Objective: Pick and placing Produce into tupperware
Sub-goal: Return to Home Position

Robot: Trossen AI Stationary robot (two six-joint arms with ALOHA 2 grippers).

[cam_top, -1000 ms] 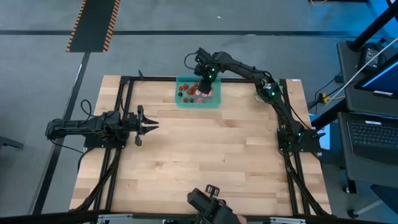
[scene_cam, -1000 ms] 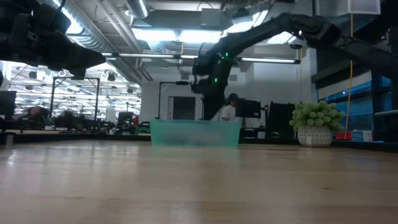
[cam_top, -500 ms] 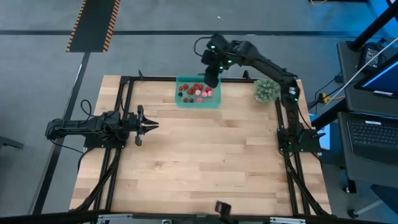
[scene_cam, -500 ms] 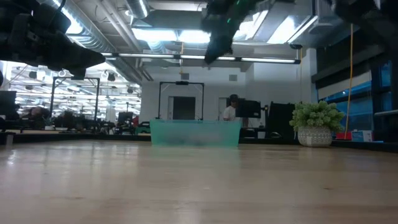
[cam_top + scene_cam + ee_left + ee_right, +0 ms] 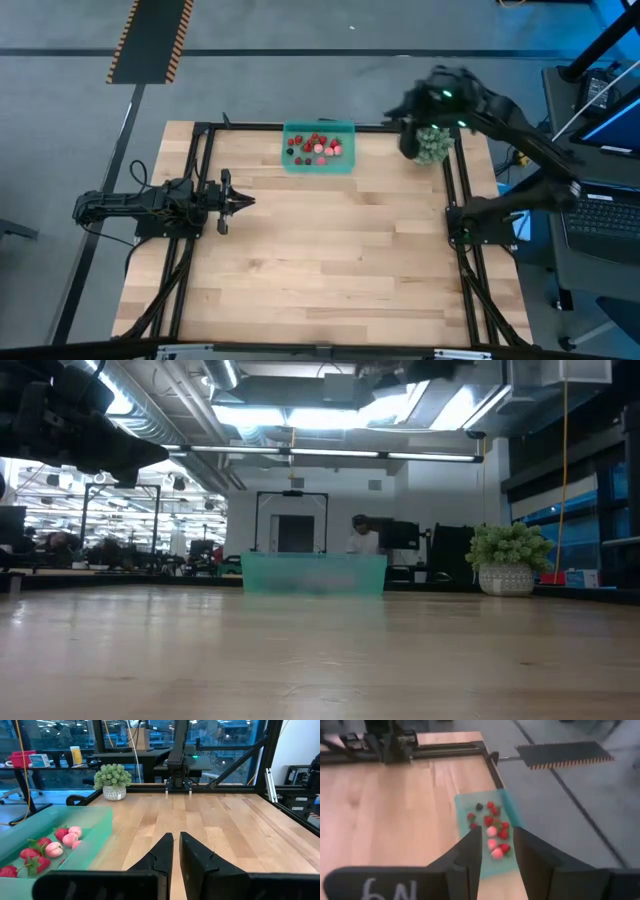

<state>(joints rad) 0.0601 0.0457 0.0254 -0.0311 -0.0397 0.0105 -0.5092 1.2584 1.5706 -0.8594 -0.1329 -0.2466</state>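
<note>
The tupperware (image 5: 320, 166), a shallow teal container, rests flat near the middle of the table's far edge. It also appears in the low view (image 5: 313, 574) and in both wrist views (image 5: 85, 832) (image 5: 511, 802). The produce (image 5: 318, 147), red, pale pink and dark berry pieces, lies on its floor (image 5: 50, 851) (image 5: 493, 827). My right gripper (image 5: 408, 146) hangs high to the right of the container, beside the plant. Its fingers (image 5: 496, 837) are open with nothing between them. My left gripper (image 5: 246, 201) waits at the table's left, pointing level, shut and empty (image 5: 175, 839).
A small green bushy plant in a pale pot (image 5: 432, 146) (image 5: 510, 558) stands at the table's far right corner, right under my right arm. Black frame rails (image 5: 200, 180) run along the table's left, right and far sides. Bare wood (image 5: 330, 260) fills the middle and near part.
My right gripper has risen from over the tupperware, high above the table. It has swung toward the right edge and now hangs by the plant, less steeply tipped down. The berry pieces stay in the container.
</note>
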